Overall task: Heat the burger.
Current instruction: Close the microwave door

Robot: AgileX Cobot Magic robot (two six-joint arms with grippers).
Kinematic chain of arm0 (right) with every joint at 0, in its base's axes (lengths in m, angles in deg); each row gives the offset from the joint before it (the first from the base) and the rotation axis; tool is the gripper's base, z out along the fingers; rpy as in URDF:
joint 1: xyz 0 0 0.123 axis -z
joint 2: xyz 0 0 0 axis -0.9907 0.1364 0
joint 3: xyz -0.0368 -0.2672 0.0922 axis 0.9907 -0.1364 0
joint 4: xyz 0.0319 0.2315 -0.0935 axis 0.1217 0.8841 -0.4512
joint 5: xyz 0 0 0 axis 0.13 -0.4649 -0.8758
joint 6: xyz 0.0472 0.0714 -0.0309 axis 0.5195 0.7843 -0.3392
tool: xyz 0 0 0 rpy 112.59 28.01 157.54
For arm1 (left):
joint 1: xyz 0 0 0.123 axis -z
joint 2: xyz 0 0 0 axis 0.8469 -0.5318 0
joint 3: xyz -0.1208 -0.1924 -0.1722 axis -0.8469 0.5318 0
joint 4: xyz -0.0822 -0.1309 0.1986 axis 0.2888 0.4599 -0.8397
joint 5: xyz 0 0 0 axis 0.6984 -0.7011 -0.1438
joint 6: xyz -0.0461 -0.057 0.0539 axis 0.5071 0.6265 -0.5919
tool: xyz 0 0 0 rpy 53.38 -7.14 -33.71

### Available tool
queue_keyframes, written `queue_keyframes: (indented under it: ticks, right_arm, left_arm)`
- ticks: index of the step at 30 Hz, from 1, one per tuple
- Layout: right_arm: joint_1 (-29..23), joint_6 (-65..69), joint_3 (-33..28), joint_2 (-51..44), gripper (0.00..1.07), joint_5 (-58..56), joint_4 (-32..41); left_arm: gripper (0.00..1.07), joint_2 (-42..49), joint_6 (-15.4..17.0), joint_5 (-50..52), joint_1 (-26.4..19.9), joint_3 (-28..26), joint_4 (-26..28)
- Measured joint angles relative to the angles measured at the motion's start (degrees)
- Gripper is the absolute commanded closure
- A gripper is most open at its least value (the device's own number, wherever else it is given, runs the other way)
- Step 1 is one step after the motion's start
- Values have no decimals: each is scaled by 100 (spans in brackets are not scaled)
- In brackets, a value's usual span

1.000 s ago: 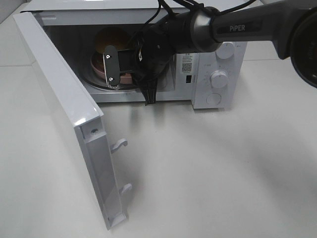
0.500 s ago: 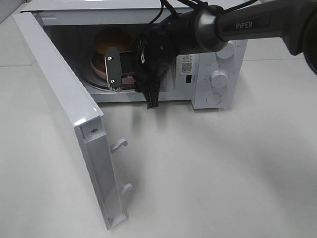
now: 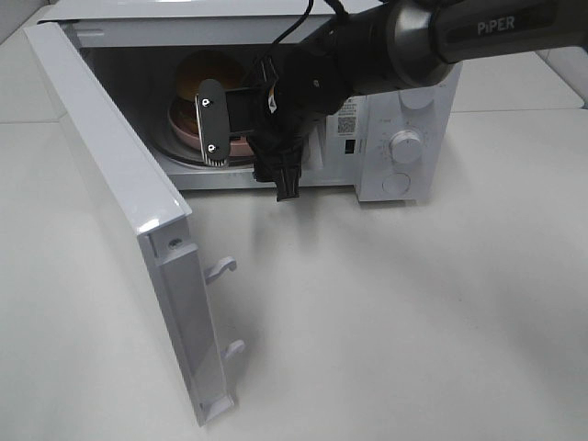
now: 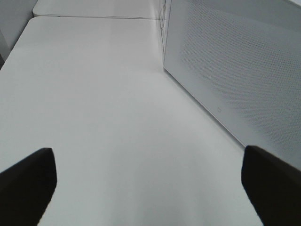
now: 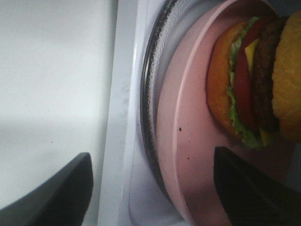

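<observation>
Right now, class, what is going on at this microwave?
The burger sits on a pink plate inside the microwave, whose door stands wide open. The right gripper is at the opening, jaws apart on either side of the plate's rim, gripping nothing. The left gripper hangs open over the table beside the microwave.

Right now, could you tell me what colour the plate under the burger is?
Pink; the plate shows best in the right wrist view.
</observation>
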Motion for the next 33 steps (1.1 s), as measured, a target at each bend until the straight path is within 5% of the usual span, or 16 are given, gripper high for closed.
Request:
queue_keyframes:
  ticks: [20,33]
  right_arm:
    - [0,34,-2114,-1564,34,739,-155]
    - [80,2298,-3157,-2819,34,630,-155]
  left_arm:
    - [7,0,0,0,0,0,0]
    - [7,0,0,0,0,0,0]
